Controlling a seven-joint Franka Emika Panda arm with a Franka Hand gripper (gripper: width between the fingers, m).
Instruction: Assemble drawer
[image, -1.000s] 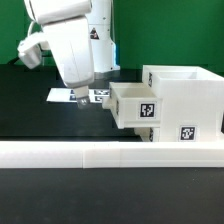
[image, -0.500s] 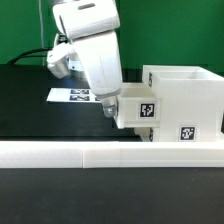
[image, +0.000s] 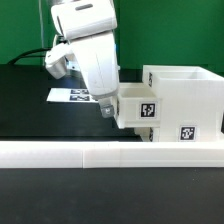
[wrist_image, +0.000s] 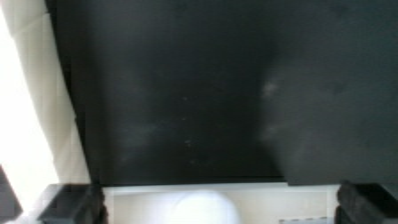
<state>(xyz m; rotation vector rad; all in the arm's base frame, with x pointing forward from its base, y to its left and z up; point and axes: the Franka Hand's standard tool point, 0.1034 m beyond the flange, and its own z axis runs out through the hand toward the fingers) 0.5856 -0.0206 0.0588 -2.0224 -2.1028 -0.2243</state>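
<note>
I have the claw (image: 107, 108) set against the outer end of the drawer (image: 170, 100), whose tray juts from its housing on the right of the surface (image: 40, 115), apparently for pushing; its opening I cannot tell.

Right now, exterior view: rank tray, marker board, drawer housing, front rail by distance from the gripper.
From the gripper:
1. Tray: right against it, on the exterior view's right.
2. Marker board: just behind.
3. Drawer housing: far right.
The rail in front is too close to call against the housing.
</note>
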